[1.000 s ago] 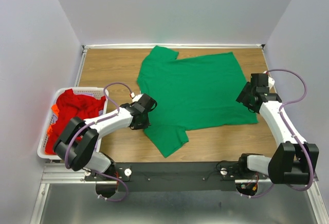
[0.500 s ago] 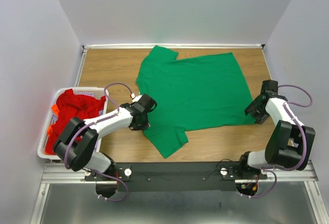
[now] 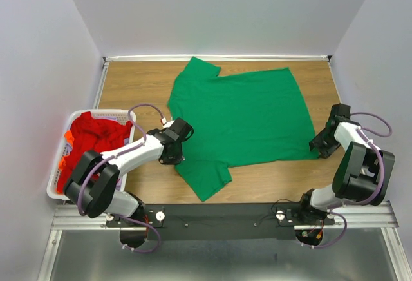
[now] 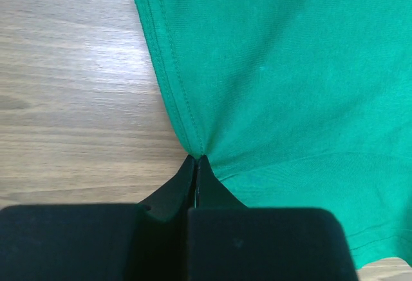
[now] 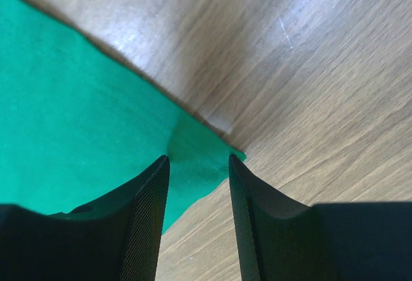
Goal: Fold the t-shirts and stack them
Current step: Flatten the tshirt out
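A bright green t-shirt (image 3: 238, 113) lies spread flat on the wooden table, neck to the left. My left gripper (image 3: 179, 144) sits at its near-left edge, by the near sleeve. In the left wrist view that gripper (image 4: 196, 159) is shut on the stitched edge of the green cloth (image 4: 290, 68), which puckers at the tips. My right gripper (image 3: 320, 144) is low at the shirt's near-right corner. In the right wrist view it (image 5: 198, 160) stands open, with the corner of the green cloth (image 5: 199, 149) lying between the fingers. Red and orange t-shirts (image 3: 90, 140) are heaped in the basket.
A white slatted basket (image 3: 103, 111) stands at the table's left edge, next to the left arm. Grey walls close in the table at the back and on both sides. Bare wood (image 3: 135, 81) shows left of the shirt.
The right arm swung down and back to the shirt's near-right corner, and its jaws narrowed. The left gripper stayed shut on the cloth and drew the shirt slightly leftward.
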